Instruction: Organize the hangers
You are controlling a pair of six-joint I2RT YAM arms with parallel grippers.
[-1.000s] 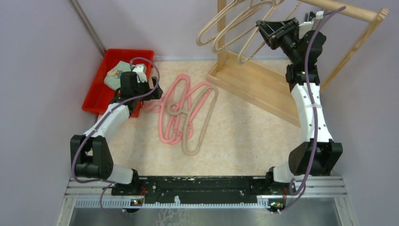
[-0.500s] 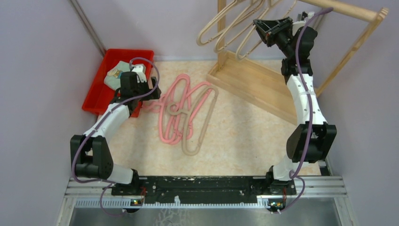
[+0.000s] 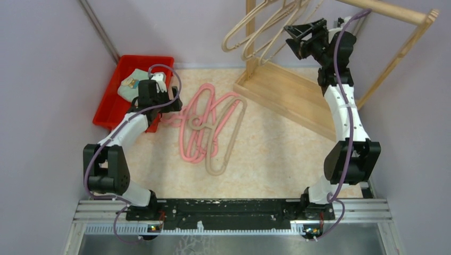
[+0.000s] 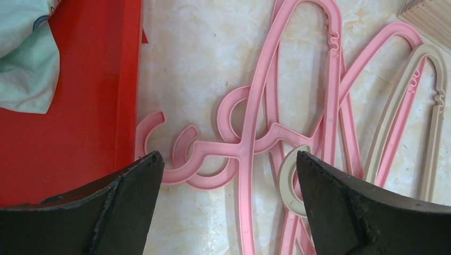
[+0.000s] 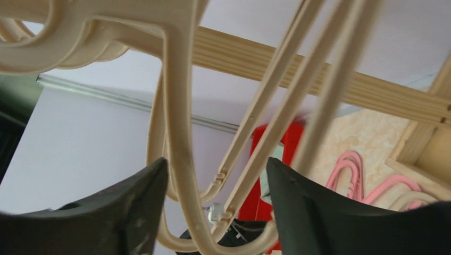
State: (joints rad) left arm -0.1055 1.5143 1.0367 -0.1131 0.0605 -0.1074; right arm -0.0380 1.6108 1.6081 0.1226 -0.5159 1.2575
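Several pink hangers (image 3: 198, 123) lie tangled on the table with a beige hanger (image 3: 227, 139) among them. My left gripper (image 3: 174, 105) hovers open over their hooks; in the left wrist view the pink hangers (image 4: 255, 106) and a beige hook (image 4: 287, 180) lie under the left gripper (image 4: 227, 159). Three beige hangers (image 3: 255, 33) hang from the rack rail. My right gripper (image 3: 296, 40) is raised beside them. In the right wrist view the right gripper (image 5: 216, 164) is open, with bars of the hanging beige hangers (image 5: 178, 106) passing between its fingers.
The light wooden rack has its base (image 3: 290, 93) at the back right and its rail (image 3: 396, 11) overhead. A red bin (image 3: 114, 106) holding a pale cloth (image 3: 133, 82) stands at the back left, next to the left gripper. Purple walls enclose both sides.
My right gripper has moved down and slightly left along the rail, and its jaws have opened round the hanging hanger. The left arm has barely shifted.
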